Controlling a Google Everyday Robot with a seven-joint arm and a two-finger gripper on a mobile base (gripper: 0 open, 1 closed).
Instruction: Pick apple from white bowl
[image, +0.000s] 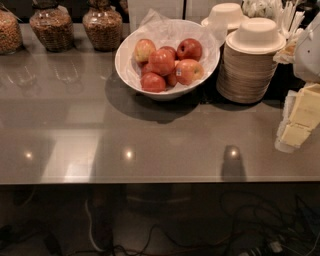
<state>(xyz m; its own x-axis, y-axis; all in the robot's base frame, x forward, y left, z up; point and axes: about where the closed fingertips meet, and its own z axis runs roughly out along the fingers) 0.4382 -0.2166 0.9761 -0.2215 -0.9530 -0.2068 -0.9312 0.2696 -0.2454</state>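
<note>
The white bowl (123, 67), lined with crumpled white paper, stands at the back middle of the grey counter and holds several apples. The apple (190, 71), orange-red with yellowish patches and a small pale sticker on its left side, lies at the front right of the pile. Darker red apples lie around it, one behind it (189, 48) and one at the front left (152, 82). My gripper (299, 121), with pale yellow parts, is at the right edge of the view, high over the counter and well to the right of the bowl. It holds nothing that I can see.
A tall stack of cream disposable bowls (250, 65) stands right beside the white bowl, with another stack (226, 15) behind. Glass jars of grain (102, 25) line the back left. The counter's front edge (150, 181) runs across; cables lie on the floor below.
</note>
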